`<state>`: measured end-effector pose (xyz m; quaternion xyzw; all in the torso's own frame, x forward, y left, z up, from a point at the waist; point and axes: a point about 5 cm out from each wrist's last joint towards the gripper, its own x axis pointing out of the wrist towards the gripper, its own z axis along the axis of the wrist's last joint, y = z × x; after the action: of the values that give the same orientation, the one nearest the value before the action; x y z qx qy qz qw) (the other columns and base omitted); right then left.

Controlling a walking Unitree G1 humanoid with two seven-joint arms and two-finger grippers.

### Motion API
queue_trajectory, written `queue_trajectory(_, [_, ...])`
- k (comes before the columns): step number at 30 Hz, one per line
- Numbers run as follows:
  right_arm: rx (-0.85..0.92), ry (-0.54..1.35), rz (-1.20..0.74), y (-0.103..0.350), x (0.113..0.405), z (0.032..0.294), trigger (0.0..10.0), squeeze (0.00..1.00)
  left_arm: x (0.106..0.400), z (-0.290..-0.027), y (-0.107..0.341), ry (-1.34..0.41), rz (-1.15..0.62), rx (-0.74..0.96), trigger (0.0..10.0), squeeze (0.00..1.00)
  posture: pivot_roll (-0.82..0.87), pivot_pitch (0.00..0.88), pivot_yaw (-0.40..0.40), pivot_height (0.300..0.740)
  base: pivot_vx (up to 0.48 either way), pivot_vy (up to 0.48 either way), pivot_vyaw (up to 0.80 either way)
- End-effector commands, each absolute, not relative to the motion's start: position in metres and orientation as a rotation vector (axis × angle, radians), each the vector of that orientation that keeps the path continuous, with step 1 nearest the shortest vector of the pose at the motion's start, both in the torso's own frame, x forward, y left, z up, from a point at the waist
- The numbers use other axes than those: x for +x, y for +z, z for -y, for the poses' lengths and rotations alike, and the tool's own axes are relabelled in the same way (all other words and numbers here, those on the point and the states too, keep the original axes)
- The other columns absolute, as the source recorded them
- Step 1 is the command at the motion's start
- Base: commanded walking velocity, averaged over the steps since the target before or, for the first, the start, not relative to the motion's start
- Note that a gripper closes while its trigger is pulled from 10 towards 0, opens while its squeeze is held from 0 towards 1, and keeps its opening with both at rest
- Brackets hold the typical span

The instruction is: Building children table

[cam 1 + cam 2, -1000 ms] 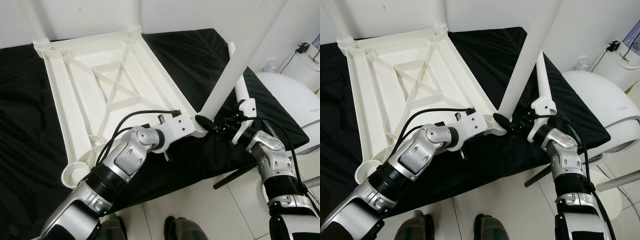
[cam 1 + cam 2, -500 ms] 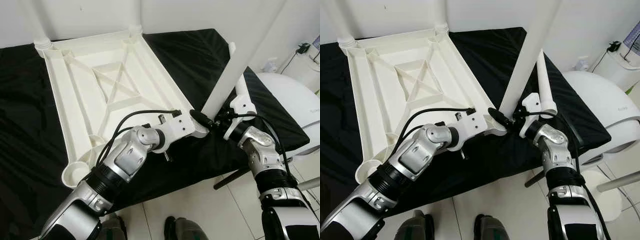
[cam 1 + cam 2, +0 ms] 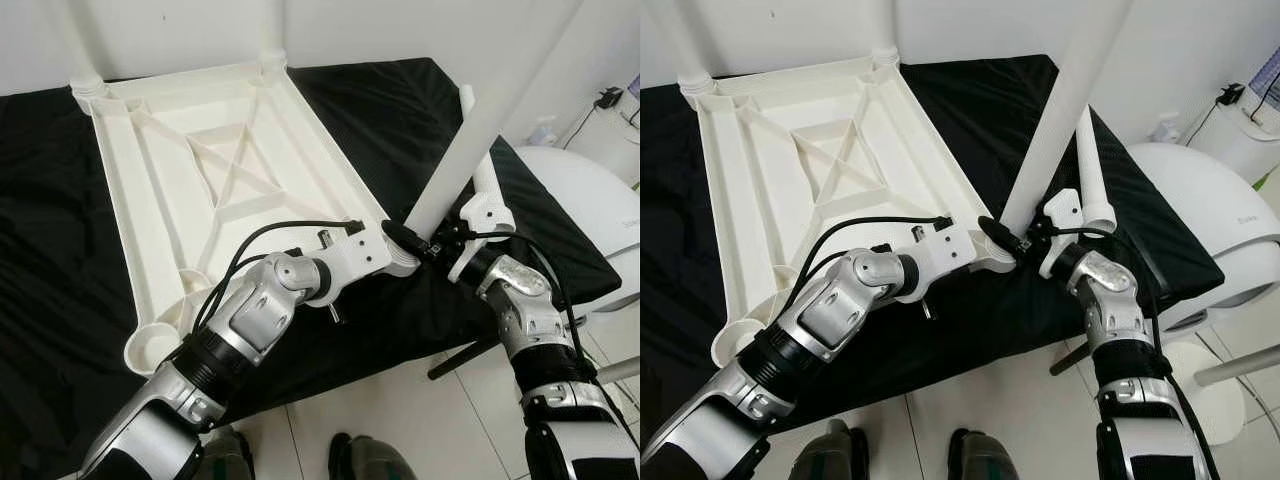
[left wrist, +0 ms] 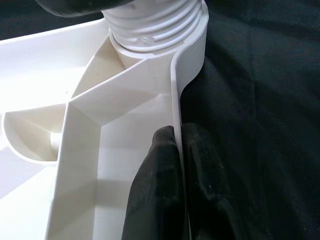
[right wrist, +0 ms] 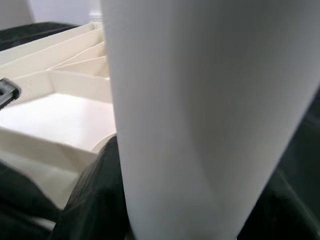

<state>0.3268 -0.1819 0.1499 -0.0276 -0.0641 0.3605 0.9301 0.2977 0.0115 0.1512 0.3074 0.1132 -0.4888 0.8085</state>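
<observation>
A white plastic table top [image 3: 200, 170] lies upside down on a black cloth. At its near right corner a long white leg [image 3: 480, 120] rises from a threaded socket [image 4: 155, 20], leaning to the right. My right gripper [image 3: 415, 240] is shut on the base of this leg, whose tube sits between its dark fingers [image 5: 95, 190]. My left gripper [image 4: 175, 137] is shut on the thin rim of the table top just beside that corner. Two more legs [image 3: 75, 50] stand at the far corners. A loose leg [image 3: 1090, 170] lies on the cloth behind my right wrist.
The cloth-covered surface [image 3: 380, 110] ends just before my feet, above white floor tiles [image 3: 400, 410]. A rounded white appliance [image 3: 585, 200] stands close on the right. A dark rod [image 3: 465, 355] sticks out under the surface's right end. A charger and cable [image 3: 605, 97] hang at the wall.
My right wrist has moved left and closer around the leg's base. The leg still leans right. My left gripper has kept its hold on the rim.
</observation>
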Motion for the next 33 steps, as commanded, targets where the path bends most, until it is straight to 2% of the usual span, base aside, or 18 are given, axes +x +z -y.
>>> queue_trajectory(1, [0.023,0.690,0.129,0.148,0.325,0.182,10.0,0.00,0.298,-0.017,0.142,-1.018,-0.290,0.682,10.0,0.00,-0.02,0.089,-0.044,0.740,0.000,0.000,0.00])
queue_trajectory(8, [0.103,0.574,0.173,0.152,0.322,0.170,10.0,0.00,0.298,-0.017,0.142,-1.018,-0.292,0.681,10.0,0.00,-0.02,0.089,-0.044,0.740,0.000,0.000,0.00])
queue_trajectory(16, [0.152,0.331,0.191,0.153,0.315,0.139,10.0,0.00,0.297,-0.015,0.141,-1.030,-0.292,0.678,10.0,0.00,-0.03,0.092,-0.040,0.740,0.000,0.000,0.00])
queue_trajectory(23, [0.189,0.205,0.178,0.153,0.314,0.132,10.0,0.00,0.296,-0.014,0.140,-1.035,-0.292,0.678,10.0,0.00,-0.03,0.092,-0.038,0.740,0.000,0.000,0.00])
queue_trajectory(25, [0.186,0.050,0.169,0.152,0.314,0.130,10.0,0.00,0.296,-0.014,0.140,-1.035,-0.294,0.678,10.0,0.00,-0.03,0.090,-0.040,0.740,0.000,0.000,0.00])
queue_trajectory(27, [0.182,-0.008,0.168,0.151,0.313,0.128,10.0,0.00,0.296,-0.014,0.140,-1.035,-0.294,0.678,10.0,0.00,-0.03,0.089,-0.041,0.740,0.000,0.000,0.00])
queue_trajectory(33, [0.186,-0.047,0.159,0.150,0.311,0.125,10.0,0.00,0.296,-0.014,0.140,-1.033,-0.294,0.678,10.0,0.00,-0.03,0.088,-0.042,0.740,0.000,0.000,0.00])
